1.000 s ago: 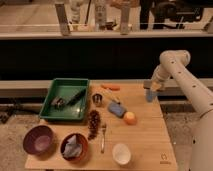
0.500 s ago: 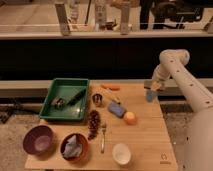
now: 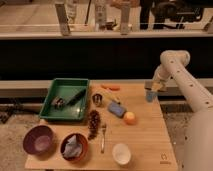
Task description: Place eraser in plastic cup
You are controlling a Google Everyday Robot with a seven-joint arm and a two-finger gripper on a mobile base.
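Warm, dim light falls on the bench (image 3: 145, 140). Everything looks soft and blurred, including the gripper (image 3: 151, 88) at its right edge. The background beyond is dark.

The arm (image 3: 189, 86) was creamy white and smooth, built from thick round tubes. It had a rounded joint (image 3: 174, 57), almost like a ball, and from this joint a long straight tube went to a broad pale body (image 3: 200, 145) of the same colour. Near the wrist the arm became thinner and more grey. The gripper (image 3: 151, 88) was small and darker, at the far right edge of the worktop (image 3: 145, 135), and its fingers were closed together.
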